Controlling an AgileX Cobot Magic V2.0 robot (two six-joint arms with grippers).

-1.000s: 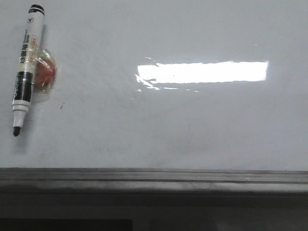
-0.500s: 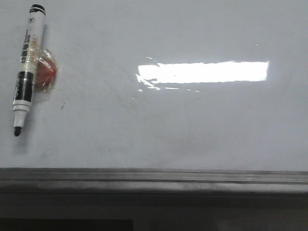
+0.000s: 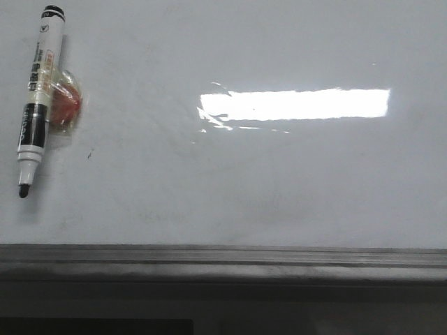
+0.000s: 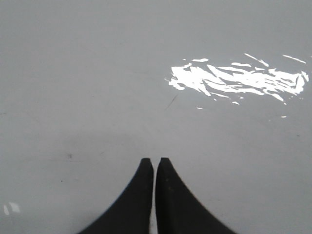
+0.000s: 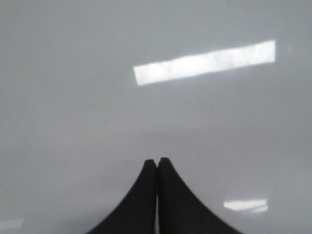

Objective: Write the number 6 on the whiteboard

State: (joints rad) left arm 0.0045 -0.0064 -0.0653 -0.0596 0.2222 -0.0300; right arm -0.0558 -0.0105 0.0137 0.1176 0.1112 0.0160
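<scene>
While neither arm appears in the front view, the whiteboard [image 3: 293, 181] fills nearly all of it — a glossy pale grey-white surface with a bright rectangular light reflection [image 3: 297, 105] right of centre and a dark grey frame edge [image 3: 223, 257] along the bottom. No drawn 6 can be seen on it; only a tiny dark speck [image 3: 89, 153] shows at left. Near the board's upper left corner lies a black-and-white marker [image 3: 39, 98], uncapped, its tip toward the frame, with a small red object in clear wrap [image 3: 66, 105] touching its right side.

Seen from its wrist camera, the left gripper [image 4: 154, 163] hangs over bare board, its black fingers pressed together with only a hairline gap, holding nothing. The right gripper [image 5: 157, 162] is the same — fingers pressed together, empty, above plain board with the reflection beyond.
</scene>
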